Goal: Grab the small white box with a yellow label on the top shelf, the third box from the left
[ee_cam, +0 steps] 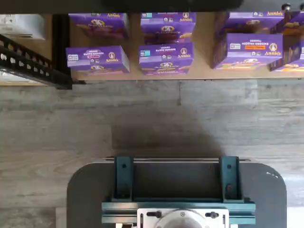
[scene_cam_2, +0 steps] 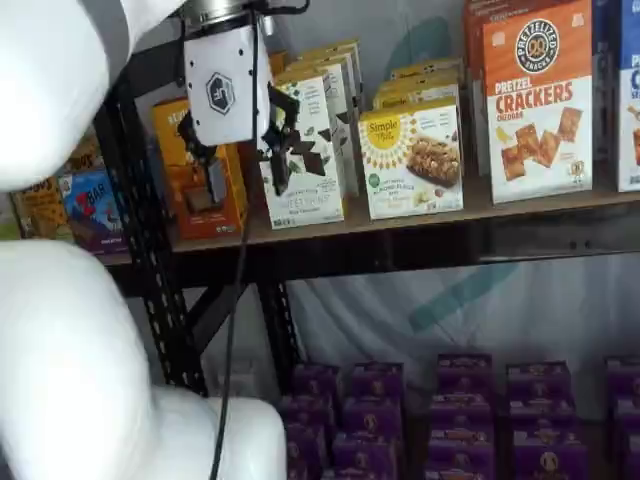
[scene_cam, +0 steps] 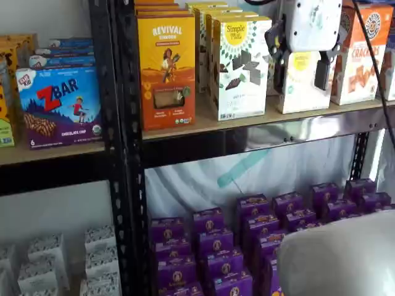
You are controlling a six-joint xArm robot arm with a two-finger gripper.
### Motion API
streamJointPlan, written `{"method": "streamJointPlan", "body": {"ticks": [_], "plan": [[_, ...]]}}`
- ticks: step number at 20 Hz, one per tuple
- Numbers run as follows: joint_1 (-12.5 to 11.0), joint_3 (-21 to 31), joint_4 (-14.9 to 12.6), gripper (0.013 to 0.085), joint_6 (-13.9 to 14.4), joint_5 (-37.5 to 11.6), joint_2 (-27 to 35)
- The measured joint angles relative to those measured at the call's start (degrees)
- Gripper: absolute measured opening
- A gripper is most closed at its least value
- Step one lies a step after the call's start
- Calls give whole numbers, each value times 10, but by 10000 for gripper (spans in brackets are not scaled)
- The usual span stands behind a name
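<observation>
Tool point(scene_cam_2: 242, 165) is seen in both shelf views, hung in front of the top shelf point(scene_cam: 259, 132), black fingers point(scene_cam: 322, 74) spread with a clear gap, nothing held. Orange Revival box point(scene_cam: 166, 71) is placed left of the tool, taller white chocolate box point(scene_cam: 241, 68) beside it. The small white box point(scene_cam_2: 412, 160) is stood on that shelf just behind the tool, not touched. Orange cracker box point(scene_cam_2: 540, 100) is set to the tool's right. Purple Annie's boxes point(ee_cam: 166, 57) are stacked well below.
</observation>
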Motion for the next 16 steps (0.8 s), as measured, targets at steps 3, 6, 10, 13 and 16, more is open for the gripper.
{"method": "streamJointPlan", "body": {"ticks": [3, 6, 10, 13, 16], "plan": [[-28, 2, 31, 850, -14, -1, -1], [-25, 5, 31, 850, -13, -5, -3], [-3, 14, 2, 850, -3, -21, -6], [-8, 26, -10, 850, -12, -48, -4], [-25, 32, -21, 850, -32, -82, 2]]}}
